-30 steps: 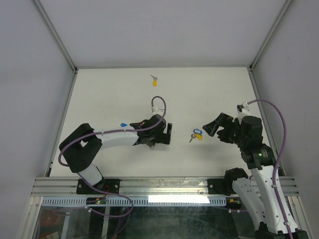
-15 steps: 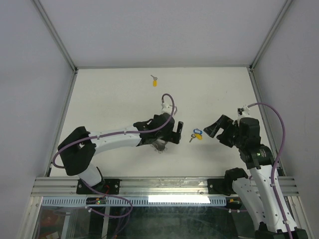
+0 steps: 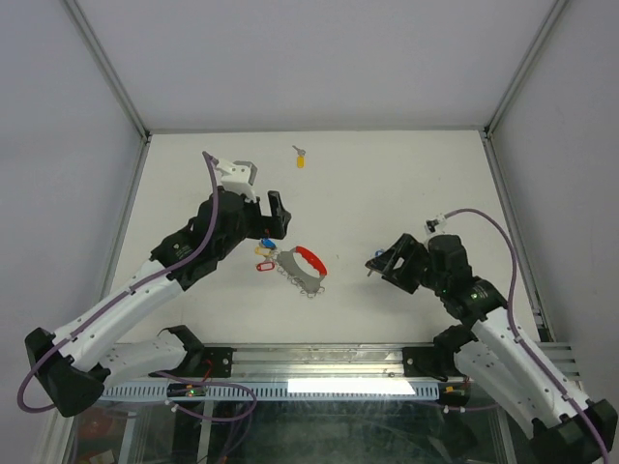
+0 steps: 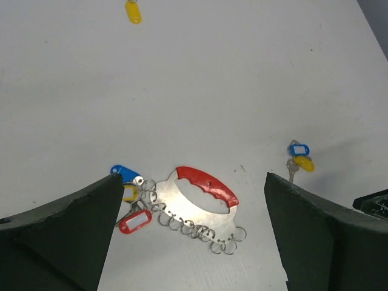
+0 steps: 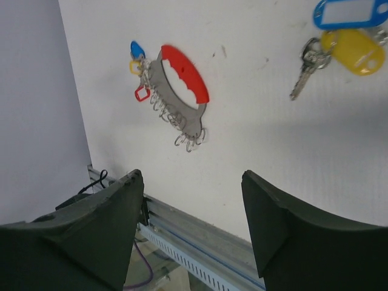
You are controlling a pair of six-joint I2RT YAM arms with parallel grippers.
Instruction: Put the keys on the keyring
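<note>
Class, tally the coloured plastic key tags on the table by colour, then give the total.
Blue tags: 2
Yellow tags: 3
Red tags: 1
Total: 6, leaving out the keyring with its red strip.

My top view looks steeply down from above and behind the arm bases point(image 3: 189, 362) over the whole tabletop point(image 3: 406, 184). Both wrist views look down from closer in, and all three share the keyring point(image 3: 302, 266).
</note>
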